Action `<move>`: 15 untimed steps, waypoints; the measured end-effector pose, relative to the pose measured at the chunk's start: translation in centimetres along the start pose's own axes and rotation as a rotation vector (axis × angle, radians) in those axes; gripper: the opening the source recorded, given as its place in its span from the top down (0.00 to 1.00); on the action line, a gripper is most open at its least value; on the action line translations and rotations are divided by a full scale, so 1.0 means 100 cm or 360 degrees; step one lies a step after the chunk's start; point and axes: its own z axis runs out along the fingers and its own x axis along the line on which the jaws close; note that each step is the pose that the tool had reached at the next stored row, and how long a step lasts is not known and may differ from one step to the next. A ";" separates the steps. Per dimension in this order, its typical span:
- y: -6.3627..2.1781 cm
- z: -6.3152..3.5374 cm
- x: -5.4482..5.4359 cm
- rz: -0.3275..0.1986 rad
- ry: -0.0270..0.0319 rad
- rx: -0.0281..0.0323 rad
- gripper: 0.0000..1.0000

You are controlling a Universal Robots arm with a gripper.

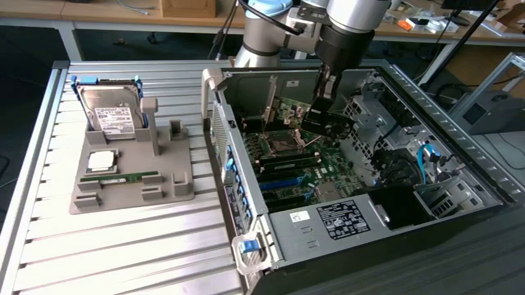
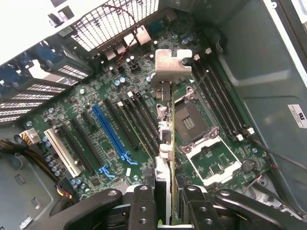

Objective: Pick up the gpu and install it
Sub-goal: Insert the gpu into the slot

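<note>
While the black gripper (image 2: pixel 168 211) clamps the thin dark gpu (image 2: pixel 168 143) with its silver bracket edge-down over the green motherboard (image 2: pixel 96 96) in the open grey case (image 1: pixel 283 243) at the exterior view's right, we fear any tilt could jam it against the bare processor socket (image 2: pixel 189 117).

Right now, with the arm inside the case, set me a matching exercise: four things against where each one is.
Things:
1. gpu
2. hard drive
3. memory stick
4. blue slot

Places:
A. lying flat on the grey tray
B. on the motherboard, empty
C. clamped in the gripper, above the motherboard
D. propped up in the grey tray's stand

Pairs: 1-C, 2-D, 3-A, 4-B
</note>
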 end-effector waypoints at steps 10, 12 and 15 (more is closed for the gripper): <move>0.0000 0.0000 0.000 -0.0043 -0.00006 -0.00012 0.73; 0.0000 0.0000 0.000 -0.0050 -0.00007 -0.00015 0.73; 0.0000 0.0000 0.000 -0.0061 -0.00008 -0.00018 0.73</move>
